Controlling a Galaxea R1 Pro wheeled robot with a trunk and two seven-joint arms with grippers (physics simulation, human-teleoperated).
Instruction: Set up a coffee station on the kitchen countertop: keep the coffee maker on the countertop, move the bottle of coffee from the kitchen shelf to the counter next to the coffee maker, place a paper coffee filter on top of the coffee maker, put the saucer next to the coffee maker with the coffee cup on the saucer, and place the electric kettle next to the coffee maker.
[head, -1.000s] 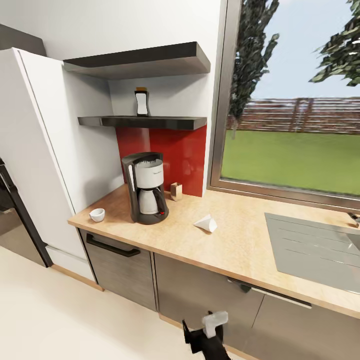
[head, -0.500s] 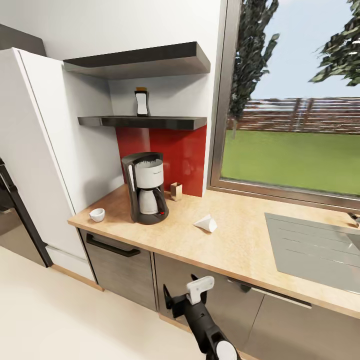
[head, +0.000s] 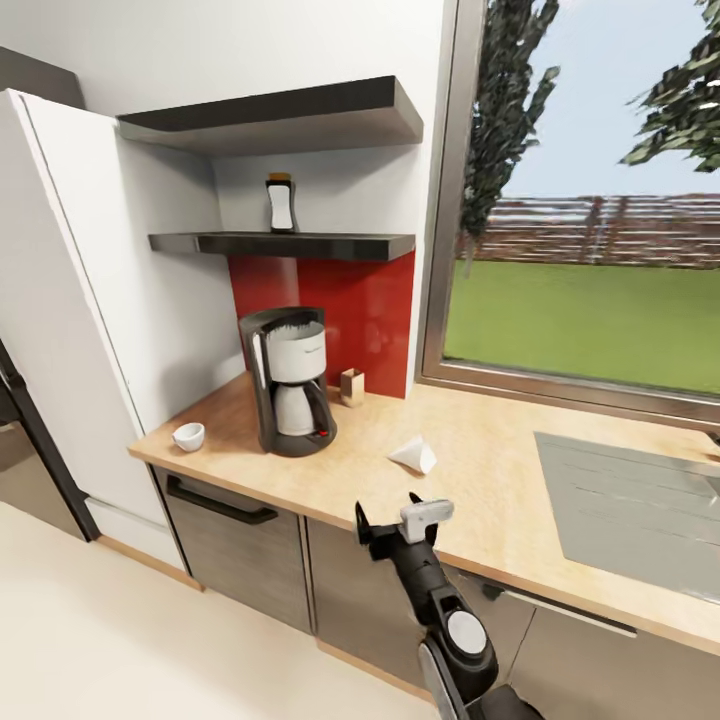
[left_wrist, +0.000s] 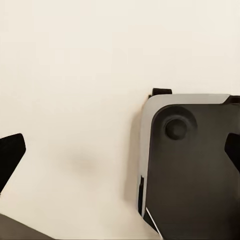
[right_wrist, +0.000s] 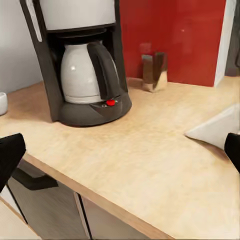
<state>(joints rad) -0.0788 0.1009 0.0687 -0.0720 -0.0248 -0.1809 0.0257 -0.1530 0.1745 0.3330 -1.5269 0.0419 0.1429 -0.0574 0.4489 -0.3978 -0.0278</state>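
The countertop spans the scene, and the right gripper hangs just off its front edge with its jaws spread and nothing between them, which looks like the approach to a first pickup. Up and away from the gripper, against the wall, the kitchen shelf carries the bottle of coffee, upright and out of the way until it is brought down. The coffee maker stands on the counter beyond the gripper and to its left, where the task wants it kept. The paper coffee filter lies on its side close ahead of the gripper, the nearest task item. The coffee cup sits farthest left, past the machine. The left gripper points at bare floor, fingertips wide apart.
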